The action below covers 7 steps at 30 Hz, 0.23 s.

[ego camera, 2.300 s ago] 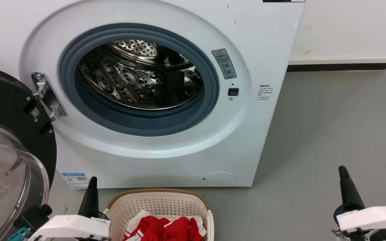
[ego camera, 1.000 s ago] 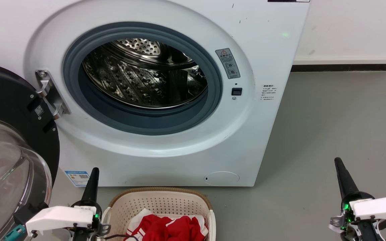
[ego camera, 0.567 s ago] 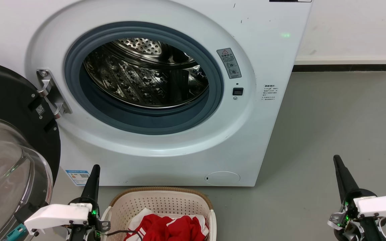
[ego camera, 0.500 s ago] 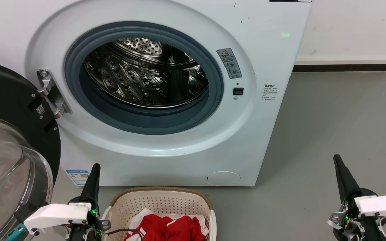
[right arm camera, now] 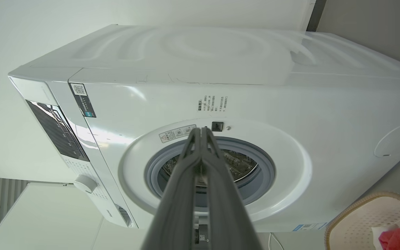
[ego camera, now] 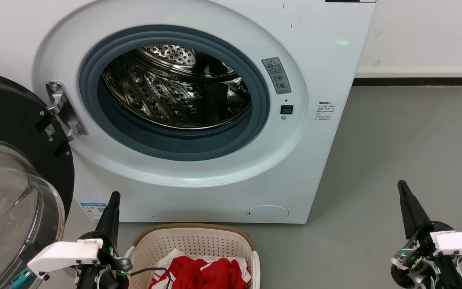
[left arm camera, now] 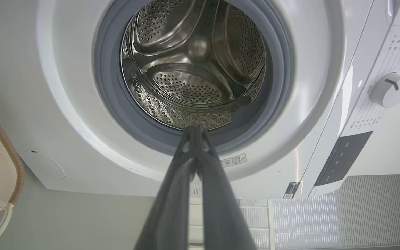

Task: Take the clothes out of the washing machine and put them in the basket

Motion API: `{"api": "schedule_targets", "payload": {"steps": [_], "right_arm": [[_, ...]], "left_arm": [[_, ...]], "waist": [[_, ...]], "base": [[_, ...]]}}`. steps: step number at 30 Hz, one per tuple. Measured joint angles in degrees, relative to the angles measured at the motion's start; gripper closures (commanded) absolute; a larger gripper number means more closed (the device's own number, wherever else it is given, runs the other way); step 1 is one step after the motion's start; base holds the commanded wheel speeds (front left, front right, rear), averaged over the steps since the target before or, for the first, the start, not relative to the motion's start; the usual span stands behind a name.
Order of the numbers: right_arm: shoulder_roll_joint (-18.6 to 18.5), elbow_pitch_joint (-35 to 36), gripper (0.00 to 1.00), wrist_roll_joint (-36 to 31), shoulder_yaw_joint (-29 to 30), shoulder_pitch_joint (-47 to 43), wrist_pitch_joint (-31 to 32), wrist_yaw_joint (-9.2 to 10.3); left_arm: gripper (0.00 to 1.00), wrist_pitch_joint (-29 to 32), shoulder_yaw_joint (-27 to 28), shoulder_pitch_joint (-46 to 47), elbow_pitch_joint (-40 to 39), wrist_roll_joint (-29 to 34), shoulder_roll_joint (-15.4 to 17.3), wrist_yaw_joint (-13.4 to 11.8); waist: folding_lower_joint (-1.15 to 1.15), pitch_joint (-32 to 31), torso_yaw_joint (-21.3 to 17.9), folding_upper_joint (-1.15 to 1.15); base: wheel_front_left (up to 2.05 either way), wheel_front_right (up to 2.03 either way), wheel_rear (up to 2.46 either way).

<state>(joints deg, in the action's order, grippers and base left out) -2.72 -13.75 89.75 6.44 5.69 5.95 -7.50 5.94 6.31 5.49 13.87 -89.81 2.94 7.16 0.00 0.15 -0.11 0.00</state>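
Note:
The white washing machine [ego camera: 319, 64] stands with its black-rimmed glass door [ego camera: 10, 188] swung open to the left; its steel drum [ego camera: 175, 92] holds no fabric that I can see. Red clothes [ego camera: 203, 273] with white trim lie in the cream basket [ego camera: 193, 241] on the floor in front of it. My left gripper [ego camera: 114, 195] is shut and holds nothing, just left of the basket. My right gripper [ego camera: 400, 184] is shut and holds nothing, high above the floor at the right. In the left wrist view the left gripper [left arm camera: 194, 128] points at the drum [left arm camera: 193, 62].
Grey floor [ego camera: 407, 136] stretches to the right of the machine, up to a white wall with a dark skirting strip [ego camera: 411, 81]. The open door takes up the room at the left. The machine's control knob [left arm camera: 390, 89] shows in the left wrist view.
The whole head view has shifted slightly, so the camera moved. Both grippers have edged a little upward in the view and stay shut. The clothes and basket lie as before.

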Motion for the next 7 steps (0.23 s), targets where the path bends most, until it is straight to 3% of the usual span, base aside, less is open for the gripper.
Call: {"api": "schedule_targets", "payload": {"steps": [7], "right_arm": [[0.0,-0.3,1.00,2.6,0.0,0.2,0.6,0.00]], "left_arm": [[1.00,0.5,0.2,0.6,0.3,-2.5,0.0,0.2]], "waist": [[0.00,0.0,0.1,0.00]], "base": [[0.00,0.00,0.00]]}}
